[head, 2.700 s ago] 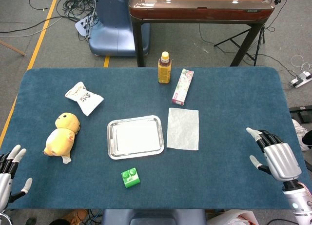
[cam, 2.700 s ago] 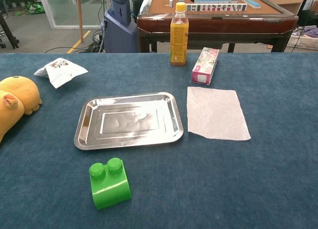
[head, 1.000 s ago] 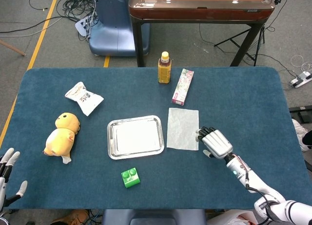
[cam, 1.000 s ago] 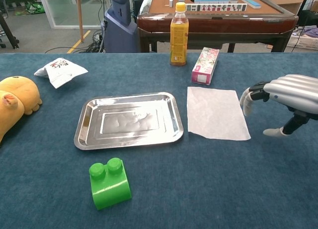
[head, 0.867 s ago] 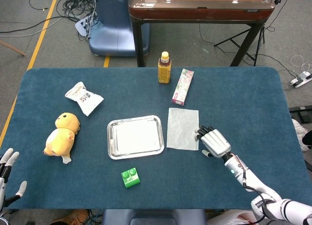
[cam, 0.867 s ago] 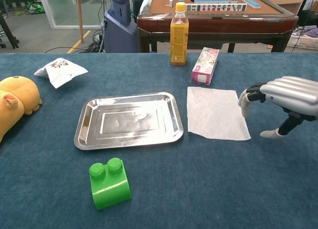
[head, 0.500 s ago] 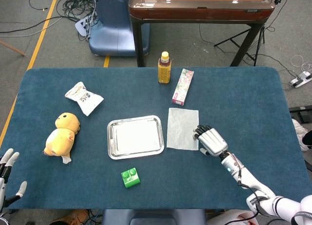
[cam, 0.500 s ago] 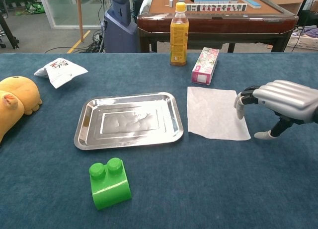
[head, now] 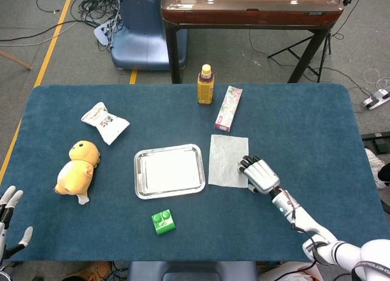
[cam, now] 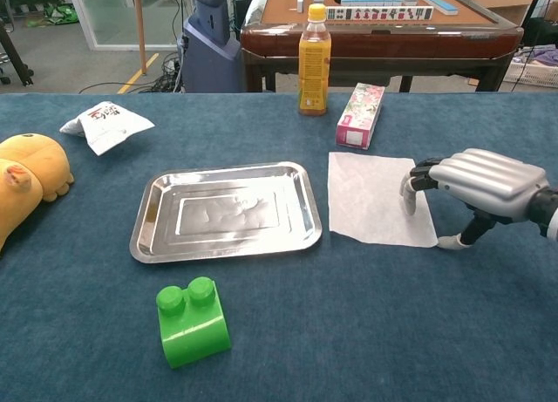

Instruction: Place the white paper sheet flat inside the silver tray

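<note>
Head view: white paper sheet [head: 228, 160] lies flat on the blue worktop [head: 304, 128], just right of the silver tray [head: 169, 170], edges near but apart. Tray holds nothing visible. Right hand [head: 259, 174] sits at the sheet's near right corner, palm down, fingers curled over the paper's edge. Chest view: right hand [cam: 475, 186] arched above the sheet [cam: 375, 198], fingertips [cam: 408, 195] pointing down onto the paper's right margin, thumb low on the worktop beside the corner. Cannot tell whether the paper is pinched or only touched. Left hand [head: 8, 220] at the near left corner of the worktop, fingers spread, holding nothing. Also present: green block [head: 163, 221] in front of the tray, yellow plush toy [head: 77, 166] and snack packet [head: 105, 122] to the left, bottle [head: 206, 85] and pink carton [head: 228, 108] behind.
</note>
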Tool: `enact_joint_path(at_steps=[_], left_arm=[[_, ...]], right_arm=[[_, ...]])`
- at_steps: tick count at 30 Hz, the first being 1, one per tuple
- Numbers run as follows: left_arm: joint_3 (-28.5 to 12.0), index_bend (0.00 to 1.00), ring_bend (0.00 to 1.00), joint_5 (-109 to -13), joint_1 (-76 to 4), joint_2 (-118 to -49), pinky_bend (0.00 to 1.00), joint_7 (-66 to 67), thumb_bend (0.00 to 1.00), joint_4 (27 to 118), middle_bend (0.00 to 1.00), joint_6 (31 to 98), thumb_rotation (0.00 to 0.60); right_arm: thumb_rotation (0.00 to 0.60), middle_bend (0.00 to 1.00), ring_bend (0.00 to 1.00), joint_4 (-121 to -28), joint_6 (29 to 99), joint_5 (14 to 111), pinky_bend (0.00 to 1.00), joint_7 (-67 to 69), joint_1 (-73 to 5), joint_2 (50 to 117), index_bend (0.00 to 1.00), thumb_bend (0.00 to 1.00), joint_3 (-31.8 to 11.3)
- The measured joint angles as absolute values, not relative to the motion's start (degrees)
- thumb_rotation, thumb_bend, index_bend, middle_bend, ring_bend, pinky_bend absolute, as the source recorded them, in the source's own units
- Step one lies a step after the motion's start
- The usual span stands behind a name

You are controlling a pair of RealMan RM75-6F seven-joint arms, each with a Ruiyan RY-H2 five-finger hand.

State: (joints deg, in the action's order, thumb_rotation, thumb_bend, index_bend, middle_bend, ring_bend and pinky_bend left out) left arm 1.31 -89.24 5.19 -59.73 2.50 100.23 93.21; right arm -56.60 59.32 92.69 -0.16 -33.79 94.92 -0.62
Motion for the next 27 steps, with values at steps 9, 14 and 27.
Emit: enact_joint_path(at_steps=[9,14,27], left_arm=[[1.2,0.07,0.04,-89.0,5.5,-59.6,0.01,2.1,0.33,100.0,0.02,93.5,0.600],[1.2,0.07,0.04,-88.9,5.5,-59.7,0.01,2.0,0.34,99.7,0.02,93.3,0.600],[1.1,0.07,0.04,-89.0,5.6,-59.4,0.01,2.2,0.33,100.0,0.02,93.5,0.600]], right_arm=[[0.600,0.27,0.18,-54.9,59.5,92.8,0.32,0.9,-34.9,96.2,0.45,0.32,-0.4],[0.600,0.29,0.19,-54.4,59.9,92.8,0.32,1.8,-35.2,96.5,0.47,0.37,-0.3],[0.600,0.36,0.27,-51.9,63.1,93.3,0.32,5.0,-35.6,98.1,0.62,0.54,-0.5]])
